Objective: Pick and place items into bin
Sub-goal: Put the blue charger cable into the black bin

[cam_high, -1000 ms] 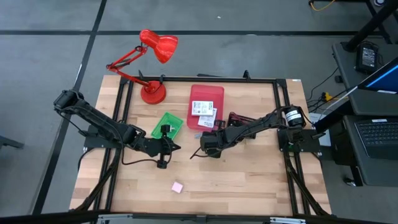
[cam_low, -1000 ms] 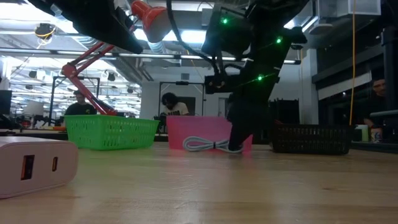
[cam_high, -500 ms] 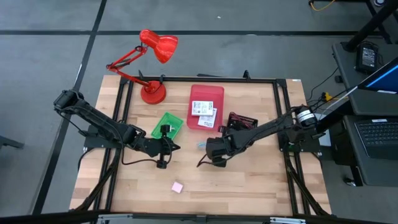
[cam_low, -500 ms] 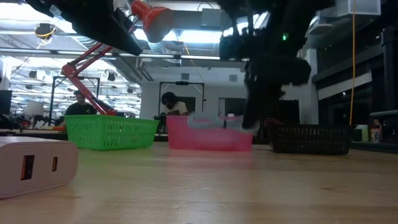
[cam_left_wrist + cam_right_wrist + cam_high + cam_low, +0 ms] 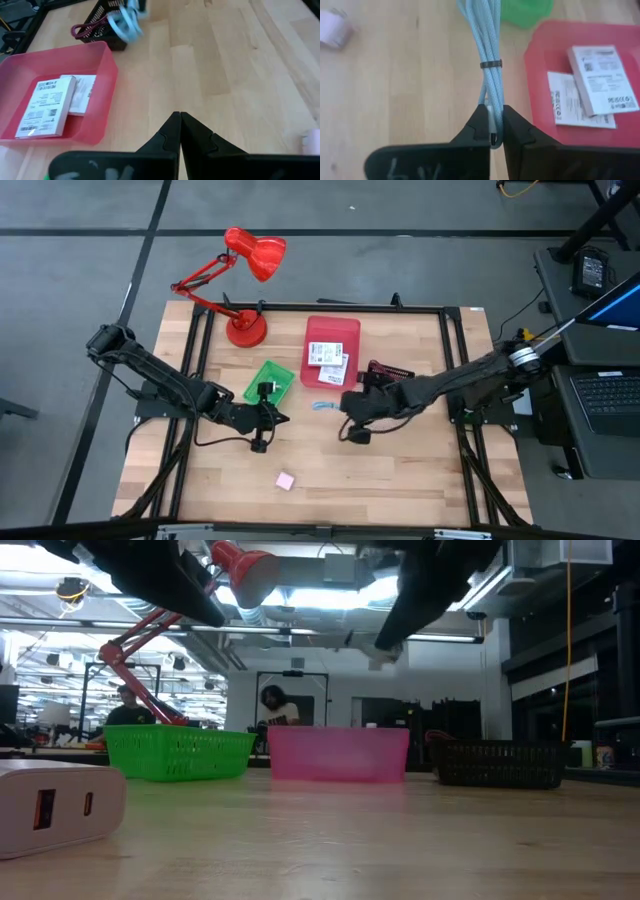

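- At the far left of the table (image 5: 400,480) in the overhead view, we see the left arm reaching in, its left gripper (image 5: 262,420) poised near the front of the green basket (image 5: 270,380), fingers pressed together and carrying nothing; its own wrist view shows the two tips meeting in a point.
- Behind it, at the table's back left corner, we see the red desk lamp (image 5: 250,265).
- Toward the front edge, left of centre, we find the pink cube (image 5: 285,480) lying alone on the wood, well apart from both grippers.
- At the centre back sits the red bin (image 5: 330,332), holding two white printed packets (image 5: 326,360) one partly overlapping the other; we can make out barcodes and lines of small print on their labels, but none of it is readable.
- Just in front of the red bin's near end, the right gripper (image 5: 345,408) is clamped on the light blue cord (image 5: 487,50), a braided bundle cinched by a dark tie; we see it hanging above the table beside the bin.
- Further right, we note the black basket (image 5: 388,372), with a purple cord (image 5: 82,30) in it.
- On the right wrist's housing we glimpse scrawled white marks, illegible.
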Controlling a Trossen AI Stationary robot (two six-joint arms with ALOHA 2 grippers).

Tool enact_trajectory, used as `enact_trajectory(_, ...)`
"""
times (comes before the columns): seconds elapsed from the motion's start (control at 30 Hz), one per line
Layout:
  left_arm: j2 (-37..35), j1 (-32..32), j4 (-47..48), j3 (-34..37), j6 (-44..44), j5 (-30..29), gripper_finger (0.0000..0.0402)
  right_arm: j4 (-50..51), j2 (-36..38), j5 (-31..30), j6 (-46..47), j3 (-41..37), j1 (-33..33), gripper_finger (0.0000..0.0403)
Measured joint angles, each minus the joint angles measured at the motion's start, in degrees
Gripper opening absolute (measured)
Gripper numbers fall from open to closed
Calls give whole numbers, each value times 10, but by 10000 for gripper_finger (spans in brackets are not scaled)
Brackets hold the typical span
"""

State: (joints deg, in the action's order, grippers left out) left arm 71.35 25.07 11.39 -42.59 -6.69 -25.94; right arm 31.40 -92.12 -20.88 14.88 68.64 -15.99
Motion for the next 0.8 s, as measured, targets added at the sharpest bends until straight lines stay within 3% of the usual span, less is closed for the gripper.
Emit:
enact_trajectory(0.5, 0, 31, -5, 0, -33, -31, 3, -318, 238, -6, -19, -300, -7, 8)
enact_trajectory(0.8, 0, 31, -9, 0, -53, -31, 3, -341, 359, -87, -16, -376, -68, 8)
